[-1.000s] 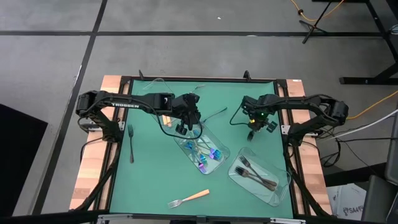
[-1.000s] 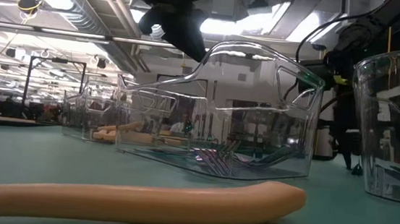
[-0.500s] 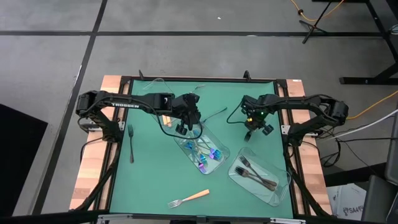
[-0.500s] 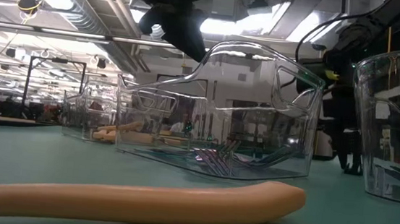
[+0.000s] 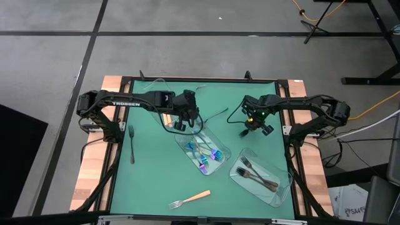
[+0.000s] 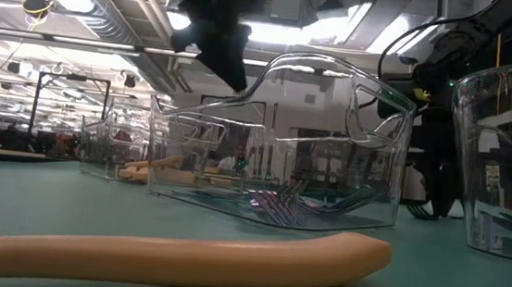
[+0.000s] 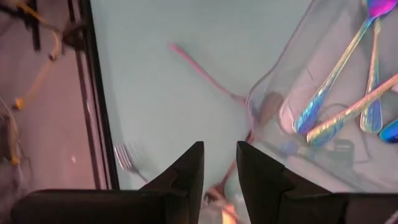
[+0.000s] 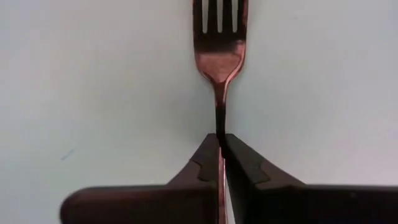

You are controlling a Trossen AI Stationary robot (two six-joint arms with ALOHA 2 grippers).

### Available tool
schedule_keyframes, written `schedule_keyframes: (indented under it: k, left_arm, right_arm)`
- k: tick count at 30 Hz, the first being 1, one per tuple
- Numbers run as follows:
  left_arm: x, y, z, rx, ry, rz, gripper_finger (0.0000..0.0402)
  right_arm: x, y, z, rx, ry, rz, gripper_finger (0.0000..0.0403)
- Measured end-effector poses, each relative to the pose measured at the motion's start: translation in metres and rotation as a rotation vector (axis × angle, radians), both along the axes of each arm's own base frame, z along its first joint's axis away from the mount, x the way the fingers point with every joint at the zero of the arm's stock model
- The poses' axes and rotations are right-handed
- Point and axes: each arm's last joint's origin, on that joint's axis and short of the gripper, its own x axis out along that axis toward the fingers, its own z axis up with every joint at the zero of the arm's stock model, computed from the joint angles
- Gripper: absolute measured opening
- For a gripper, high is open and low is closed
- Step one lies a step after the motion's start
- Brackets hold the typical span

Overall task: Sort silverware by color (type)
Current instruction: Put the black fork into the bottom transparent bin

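Note:
My right gripper point(image 5: 248, 129) points down at the mat's far right and is shut on a dark fork point(image 8: 219, 56), whose tines reach out beyond the fingers. My left gripper point(image 5: 182, 122) hangs open and holds nothing, above the far end of a clear tray point(image 5: 219, 161) in which iridescent blue-purple silverware point(image 5: 206, 152) lies. A dark utensil point(image 5: 216, 114) lies on the mat between the arms. Another dark fork point(image 5: 132, 144) lies at the left. An orange-handled fork point(image 5: 190, 199) lies near the front edge. My right gripper pinches the fork's thin handle point(image 8: 219, 121) between its two fingers, just behind the head. The fingers come from above, pointing down, and lie across the handle. Whether the fork is off the mat does not show.
A second clear tray point(image 5: 282, 187) at the front right holds dark forks point(image 5: 256, 176). Another clear tray point(image 5: 156, 84) stands at the far left, with an orange handle point(image 5: 167, 119) by it. In the low view the orange handle point(image 6: 181, 253) lies close in front.
My right gripper has stayed where it was and rolled its wrist. My left gripper has tipped and shifted a little toward the table's far left, still open above the tray. The dark fork at my right gripper has turned, its tines swinging to the left; no other silverware has moved.

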Motion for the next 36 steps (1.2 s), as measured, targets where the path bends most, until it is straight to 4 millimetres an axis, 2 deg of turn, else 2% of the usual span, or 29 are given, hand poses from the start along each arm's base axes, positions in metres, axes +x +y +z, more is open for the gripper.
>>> schedule_keyframes:
  k: [7, 15, 21, 27, 36]
  left_arm:
    - [-0.022, 0.024, 0.019, -0.090, -0.050, 0.069, 0.0089]
    - [-0.049, 0.063, 0.038, -0.097, -0.129, 0.200, 0.0089]
    - [-0.062, 0.091, 0.038, -0.125, -0.163, 0.350, 0.0089]
    - [-0.070, 0.111, 0.041, -0.120, -0.222, 0.438, 0.0089]
    - [-0.078, 0.127, 0.043, -0.103, -0.258, 0.489, 0.0089]
  right_arm:
    - [0.006, -0.003, 0.001, -0.002, -0.048, -0.148, 0.0002]
    - [0.017, -0.008, 0.003, 0.004, -0.161, -0.375, 0.0002]
    - [0.026, -0.013, 0.007, 0.028, -0.252, -0.557, 0.0001]
    - [0.031, -0.016, 0.009, 0.069, -0.318, -0.719, 0.0000]
    - [0.035, -0.018, 0.013, 0.096, -0.370, -0.805, 0.0000]
